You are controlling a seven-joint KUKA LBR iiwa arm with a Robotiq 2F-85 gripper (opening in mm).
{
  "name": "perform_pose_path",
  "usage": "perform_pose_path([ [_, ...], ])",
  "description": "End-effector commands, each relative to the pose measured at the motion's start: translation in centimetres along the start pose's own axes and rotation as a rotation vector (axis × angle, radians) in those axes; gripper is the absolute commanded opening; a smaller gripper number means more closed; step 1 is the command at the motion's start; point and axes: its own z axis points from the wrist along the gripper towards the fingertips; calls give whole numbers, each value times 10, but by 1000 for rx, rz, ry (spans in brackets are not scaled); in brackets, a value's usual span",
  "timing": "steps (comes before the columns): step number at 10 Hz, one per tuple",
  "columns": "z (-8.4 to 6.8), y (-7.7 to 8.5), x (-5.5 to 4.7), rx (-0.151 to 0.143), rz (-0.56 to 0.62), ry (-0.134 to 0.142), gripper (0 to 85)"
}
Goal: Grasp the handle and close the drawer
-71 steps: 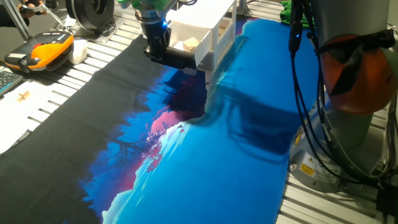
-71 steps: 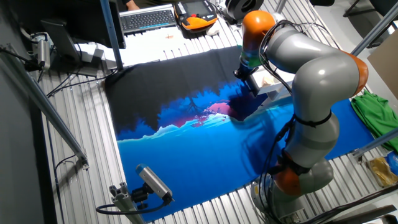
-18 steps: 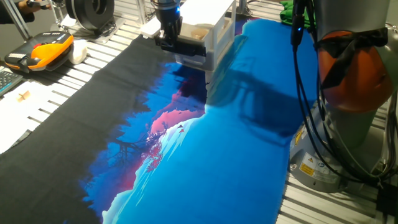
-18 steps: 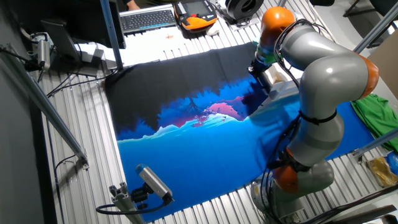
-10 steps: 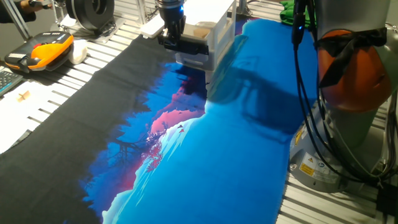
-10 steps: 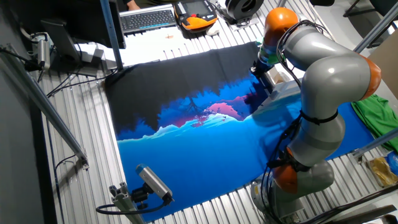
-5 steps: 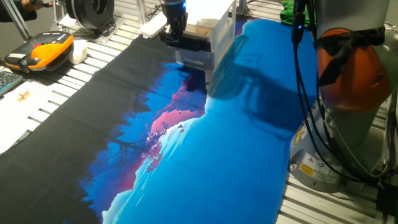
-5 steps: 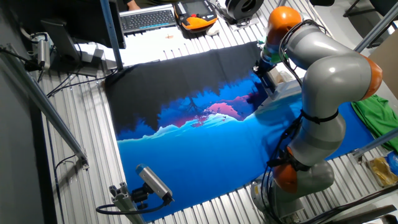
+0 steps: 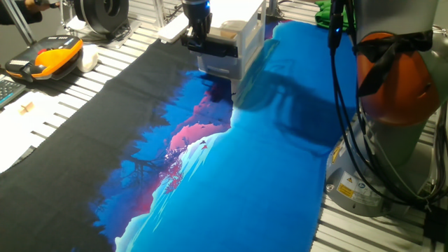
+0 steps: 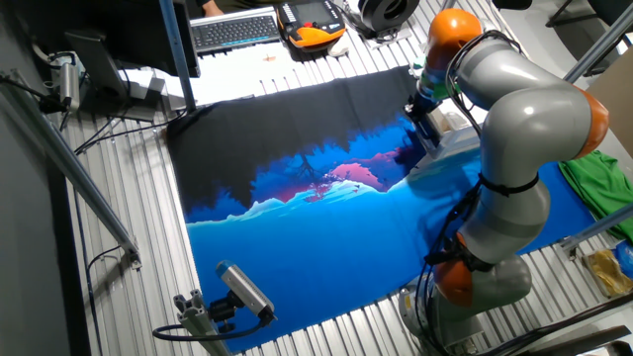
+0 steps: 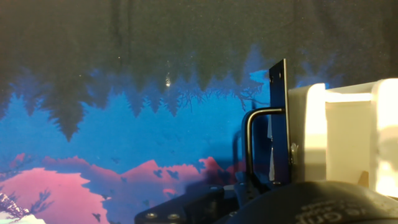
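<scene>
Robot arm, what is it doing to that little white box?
The gripper is at the handle of the top drawer in a small white cabinet. It has been pushing the drawer in, and the drawer is now almost shut; the hand view shows the dark front plate close to the cabinet. The cabinet stands on a blue and black mat.

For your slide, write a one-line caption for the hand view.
Hand camera: dark handle on the dark drawer front, above the printed forest mat.
</scene>
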Motion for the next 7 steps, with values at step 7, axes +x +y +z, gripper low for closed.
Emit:
perform_pose_path([
  [7, -1, -11, -2, -7, -34, -5, 0],
])
